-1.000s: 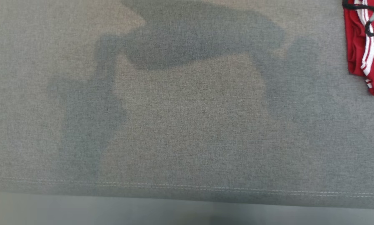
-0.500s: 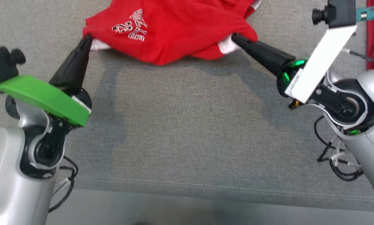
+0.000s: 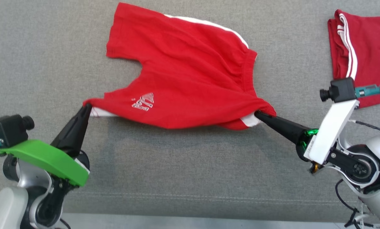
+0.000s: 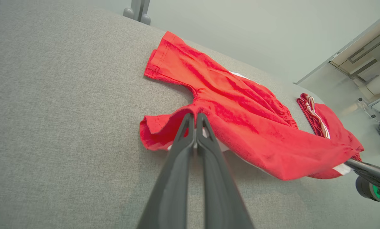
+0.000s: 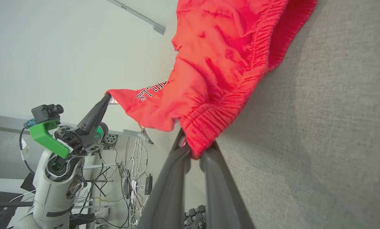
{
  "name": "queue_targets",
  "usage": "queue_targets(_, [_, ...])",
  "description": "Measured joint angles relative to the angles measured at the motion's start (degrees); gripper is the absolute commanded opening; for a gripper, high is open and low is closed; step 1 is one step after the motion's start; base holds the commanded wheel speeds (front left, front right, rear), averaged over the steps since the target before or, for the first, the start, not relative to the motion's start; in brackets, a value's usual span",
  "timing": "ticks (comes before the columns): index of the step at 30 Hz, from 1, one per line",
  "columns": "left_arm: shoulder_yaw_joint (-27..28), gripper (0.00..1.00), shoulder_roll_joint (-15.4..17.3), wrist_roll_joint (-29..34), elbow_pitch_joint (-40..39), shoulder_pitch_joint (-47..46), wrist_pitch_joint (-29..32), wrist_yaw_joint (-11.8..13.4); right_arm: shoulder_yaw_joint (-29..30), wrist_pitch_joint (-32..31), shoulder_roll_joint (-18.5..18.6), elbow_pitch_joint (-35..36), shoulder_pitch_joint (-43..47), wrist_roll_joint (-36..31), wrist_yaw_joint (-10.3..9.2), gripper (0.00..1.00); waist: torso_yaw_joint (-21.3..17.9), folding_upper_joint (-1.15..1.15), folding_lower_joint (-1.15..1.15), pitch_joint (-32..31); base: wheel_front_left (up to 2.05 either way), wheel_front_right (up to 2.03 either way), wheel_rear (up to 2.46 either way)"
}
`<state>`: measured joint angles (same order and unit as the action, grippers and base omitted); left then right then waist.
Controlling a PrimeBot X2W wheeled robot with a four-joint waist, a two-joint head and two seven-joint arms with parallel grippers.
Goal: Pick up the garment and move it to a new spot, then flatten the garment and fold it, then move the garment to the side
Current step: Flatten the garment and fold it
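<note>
Coarse grey woven fabric (image 3: 190, 165) underlies rumpled red shorts (image 3: 190, 76); elastic waistband (image 3: 249, 74) gathered.

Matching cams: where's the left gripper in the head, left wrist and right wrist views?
Head view: left gripper at lower left, pointing up and right, shut on a leg hem of the red shorts.
Left wrist view: it rises from bottom centre to mid-frame, shut on that hem.
Right wrist view: it sits left of centre, at the shorts' far corner.
Shared landmark: the red shorts' pinched leg hem.

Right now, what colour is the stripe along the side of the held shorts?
White stripe on bright red shorts; the head view shows it best.
</note>
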<state>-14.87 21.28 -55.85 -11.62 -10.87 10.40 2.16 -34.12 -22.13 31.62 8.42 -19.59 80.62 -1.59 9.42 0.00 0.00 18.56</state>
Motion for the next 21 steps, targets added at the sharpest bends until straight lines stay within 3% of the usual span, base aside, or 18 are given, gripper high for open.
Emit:
queue_targets(9, [-3.58, 0.00, 0.21, 0.51, -5.76, 12.55, 1.71, 2.26, 0.75, 1.93, 3.19, 2.21, 9.58, 0.97, -1.05, 0.00, -0.79, 0.00, 0.00, -5.72, 0.00, 0.00, 0.00])
queue_targets(21, [-1.56, 0.00, 1.80, 3.42, -10.14, 22.42, 0.11, 3.92, -3.28, 1.42, 8.08, 4.54, 17.90, -0.87, -1.03, 0.00, -0.43, 0.00, 0.00, -5.94, 0.00, 0.00, 0.00])
